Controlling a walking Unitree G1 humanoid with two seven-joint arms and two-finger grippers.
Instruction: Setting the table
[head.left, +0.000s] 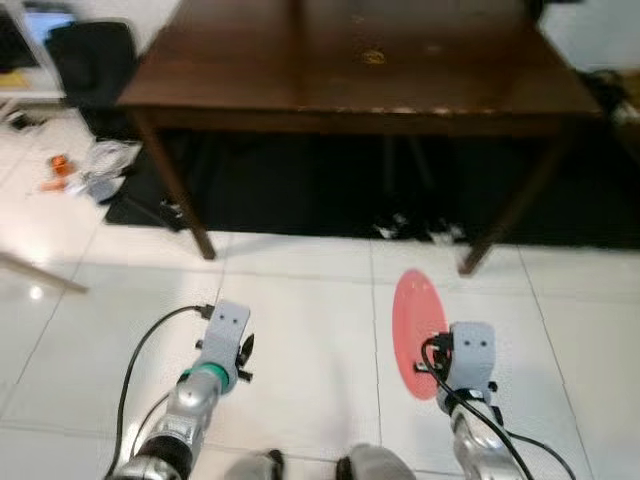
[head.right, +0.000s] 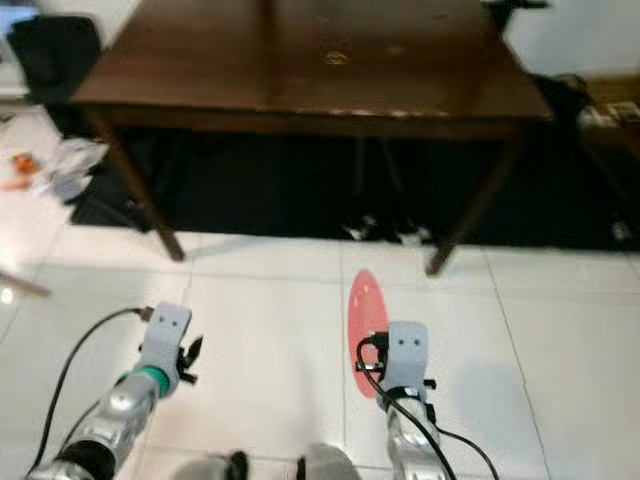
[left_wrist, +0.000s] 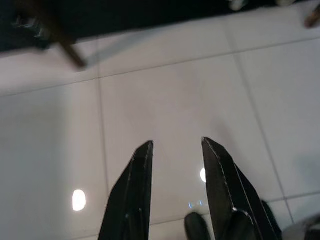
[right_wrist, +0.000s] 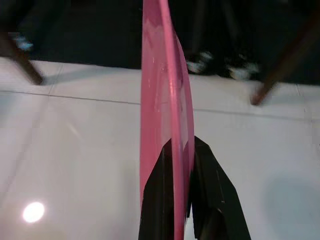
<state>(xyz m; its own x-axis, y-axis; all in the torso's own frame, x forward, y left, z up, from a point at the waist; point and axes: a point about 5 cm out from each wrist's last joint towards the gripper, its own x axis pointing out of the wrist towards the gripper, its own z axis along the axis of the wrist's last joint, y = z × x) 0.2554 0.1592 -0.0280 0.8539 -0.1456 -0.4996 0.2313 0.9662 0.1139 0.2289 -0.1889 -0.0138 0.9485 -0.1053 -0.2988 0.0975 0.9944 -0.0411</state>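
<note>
Between the right gripper's (right_wrist: 180, 150) clamped fingers stands a pink plate (right_wrist: 162, 85); left gripper (left_wrist: 177, 145) spread.

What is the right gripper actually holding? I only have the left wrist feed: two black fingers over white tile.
Observer: The right gripper is shut on a pink plate, held on edge.
Operator: Where's the table from here?
Observer: A dark wooden table stands straight ahead, across a stretch of white tile floor.
Operator: Anything already set on it?
Observer: A small round thing lies near the middle of the top; it is too blurred to name.
Operator: Any clutter nearby?
Observer: Some small items lie on the floor to the robot's left of the table.
</note>
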